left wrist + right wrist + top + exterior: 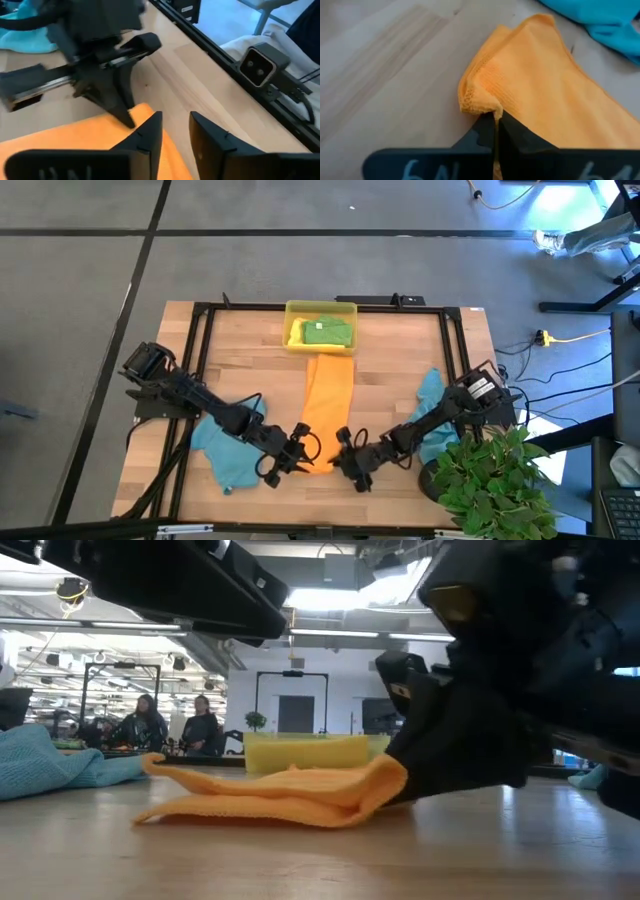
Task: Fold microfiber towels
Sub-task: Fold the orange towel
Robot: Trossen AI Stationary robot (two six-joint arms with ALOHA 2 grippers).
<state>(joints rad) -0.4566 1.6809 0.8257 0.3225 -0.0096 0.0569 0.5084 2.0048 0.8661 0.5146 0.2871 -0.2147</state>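
Note:
An orange towel (328, 405) lies as a long narrow strip down the table's middle, its far end at a yellow tray (320, 310). The tray holds a green towel (326, 332). My right gripper (495, 117) is at the strip's near end (345, 452), shut on the orange towel's corner. It also shows in the low view (450, 750). My left gripper (175, 127) stands open beside it (300, 448), over the towel's near edge, with bare wood showing between its fingertips. Teal towels lie at the left (225, 445) and right (432, 395). My right gripper pinches the orange towel's near corner (485, 102) between its two fingertips. It comes slanting down from the table's right. The corner is bunched and raised a little (392, 780); the rest of the towel lies on the table. My left gripper: I cannot tell whether its finger (150, 137) touches the towel.
A potted plant (485, 480) stands at the near right corner on the near side of my right arm. Black frame rails (195, 380) run along the table's sides, and a small camera (260, 67) sits on the near rail. People sit in the room beyond (175, 725).

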